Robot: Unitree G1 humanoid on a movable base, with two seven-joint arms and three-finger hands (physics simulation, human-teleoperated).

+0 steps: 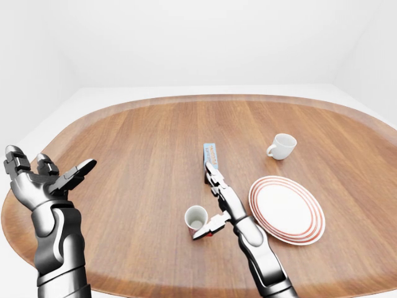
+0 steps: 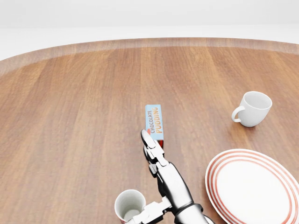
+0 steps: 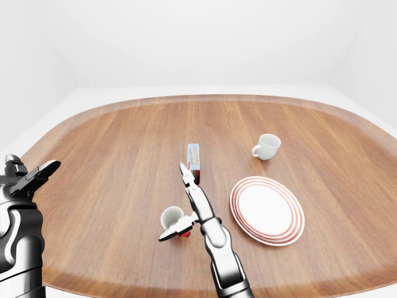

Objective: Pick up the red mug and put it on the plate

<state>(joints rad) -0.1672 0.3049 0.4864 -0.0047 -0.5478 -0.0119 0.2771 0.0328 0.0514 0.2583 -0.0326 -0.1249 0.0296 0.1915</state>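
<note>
The red mug (image 1: 196,218), white inside, stands upright near the table's bottom edge, left of the plate (image 1: 291,214). That plate is white with red rings and has nothing on it. My right hand (image 1: 209,206) is open right beside the mug. Its fingers point up the view along the mug's right side, and its thumb (image 1: 205,230) lies low across the mug's near side. The fingers do not close round the mug. My left hand (image 1: 53,166) is raised and open at the far left, holding nothing.
A chocolate pudding box (image 2: 154,121) lies just beyond my right fingertips. A white mug (image 1: 283,146) stands above the plate. The round wooden table (image 1: 136,143) curves away at its rim on the left and at the bottom.
</note>
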